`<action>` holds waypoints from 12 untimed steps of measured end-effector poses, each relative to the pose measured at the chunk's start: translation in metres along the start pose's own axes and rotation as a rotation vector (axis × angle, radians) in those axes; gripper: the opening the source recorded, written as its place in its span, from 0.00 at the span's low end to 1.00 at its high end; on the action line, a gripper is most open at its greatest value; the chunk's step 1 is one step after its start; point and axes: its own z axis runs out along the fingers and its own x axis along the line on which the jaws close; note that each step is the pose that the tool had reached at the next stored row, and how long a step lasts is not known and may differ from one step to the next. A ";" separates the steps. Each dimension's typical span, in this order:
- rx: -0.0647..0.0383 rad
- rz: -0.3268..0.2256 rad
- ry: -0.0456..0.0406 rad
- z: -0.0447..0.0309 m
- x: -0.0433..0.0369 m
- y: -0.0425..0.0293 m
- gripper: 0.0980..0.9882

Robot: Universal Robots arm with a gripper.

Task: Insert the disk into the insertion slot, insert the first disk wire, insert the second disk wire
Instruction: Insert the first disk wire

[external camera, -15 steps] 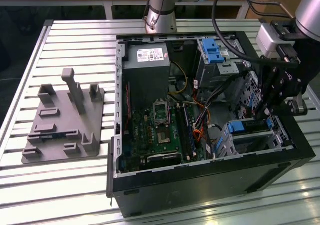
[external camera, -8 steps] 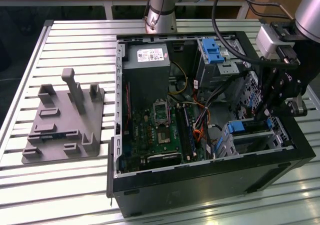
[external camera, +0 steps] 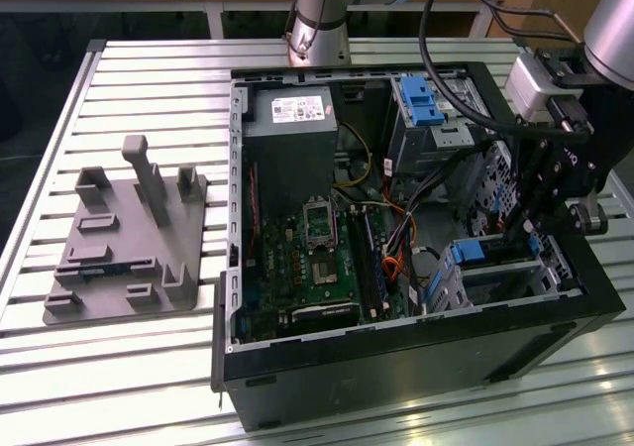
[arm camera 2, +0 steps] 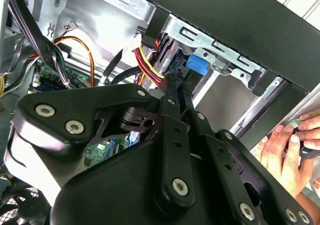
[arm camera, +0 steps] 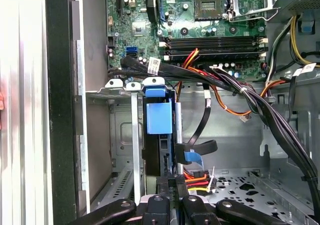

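The disk (arm camera: pixel 159 119) stands edge-on in the insertion slot (arm camera: pixel 122 150), its blue carrier tab facing me. In the exterior view the disk (external camera: pixel 466 254) sits in the grey cage (external camera: pixel 557 264) at the case's near right corner. My gripper (arm camera: pixel 170 184) is down inside the case just behind the disk, fingers (arm camera 2: pixel 172 92) nearly together. They appear shut on the plug of a red, yellow and black disk wire (arm camera: pixel 196 177) at the disk's back end. A flat blue wire (arm camera: pixel 192 157) hangs beside it. The exterior view shows my gripper (external camera: pixel 517 236) above the cage.
A taller bay with a blue latch (external camera: pixel 420 100) stands at the far right of the case. Cable bundles (arm camera: pixel 240 92) cross above the cage. The motherboard (external camera: pixel 317 258) fills the middle. A person's hand (arm camera 2: pixel 289 146) rests outside the case. A grey fixture (external camera: pixel 124 238) sits on the table.
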 end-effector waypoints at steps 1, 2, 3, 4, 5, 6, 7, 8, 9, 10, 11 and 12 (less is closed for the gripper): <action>0.000 0.000 -0.0001 0.0003 0.0000 0.0000 0.08; 0.000 0.000 -0.0001 0.0006 0.0000 0.0000 0.08; 0.000 0.000 0.0000 0.0008 0.0000 0.0000 0.08; 0.000 0.000 0.0000 0.0011 0.0000 0.0000 0.08; 0.000 0.000 0.0000 0.0013 0.0000 0.0000 0.08; 0.000 0.000 0.0000 0.0018 0.0000 0.0000 0.08; 0.000 0.000 0.0000 0.0018 0.0000 0.0000 0.08; 0.000 0.000 -0.0001 0.0020 0.0000 0.0002 0.08; 0.000 0.000 0.0000 0.0022 0.0000 0.0003 0.08; 0.000 0.000 0.0000 0.0024 0.0000 0.0004 0.08; 0.000 0.000 0.0000 0.0026 0.0000 0.0004 0.08; 0.000 0.000 0.0001 0.0027 0.0000 0.0004 0.08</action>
